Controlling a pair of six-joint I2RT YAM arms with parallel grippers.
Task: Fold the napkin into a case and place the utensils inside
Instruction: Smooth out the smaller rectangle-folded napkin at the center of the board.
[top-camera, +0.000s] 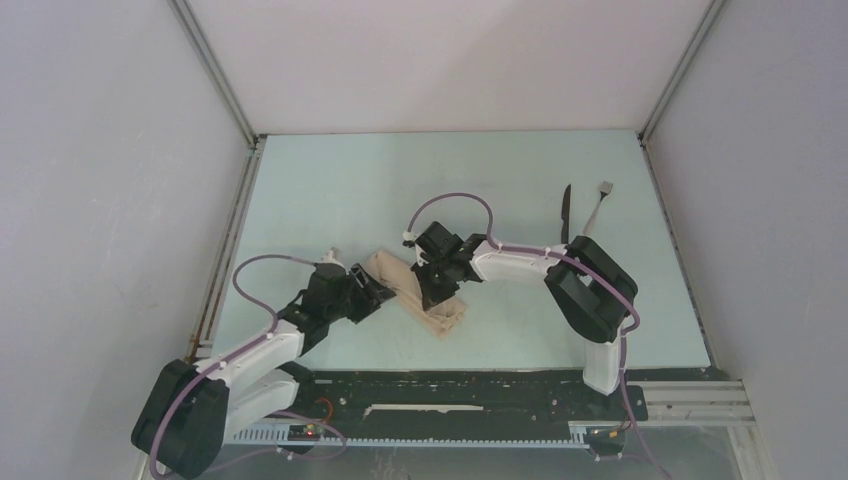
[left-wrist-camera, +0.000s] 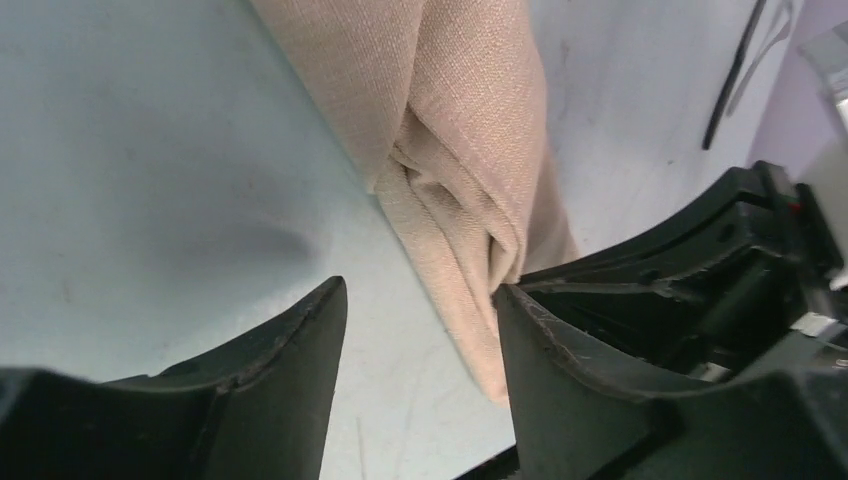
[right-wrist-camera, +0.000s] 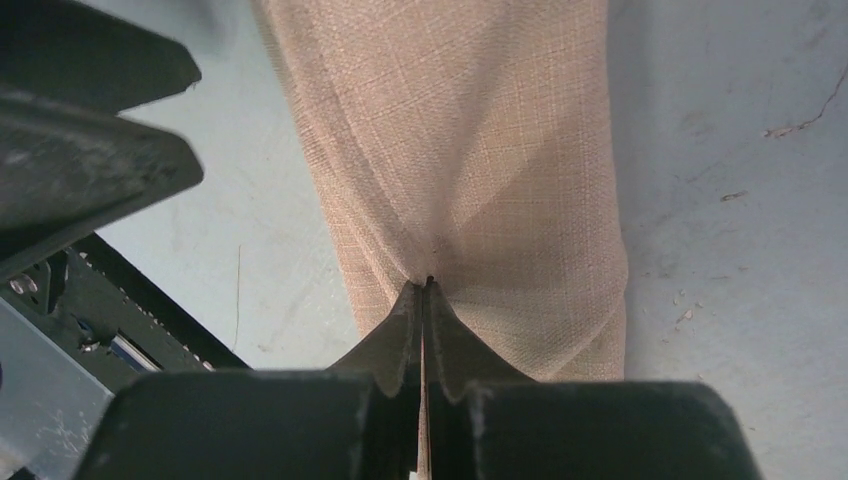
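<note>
I find the folded napkin (top-camera: 395, 272) lying diagonally on the table (top-camera: 350, 190), far-left to near-right. The right claw (right-wrist-camera: 425, 290) pinches its near-right part; the left claw (left-wrist-camera: 420, 292) stands spread at the far-left end.

No text, label, brand, number or sign can be read; the small circuit board (top-camera: 305, 432) may carry print too fine to tell.

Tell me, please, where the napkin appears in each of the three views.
Top external: the napkin, centre, between the two arms.
Left wrist: upper middle, running down the picture.
Right wrist: top centre, pinched by the right fingers.
Shared landmark: the pale green table beneath it.
</note>
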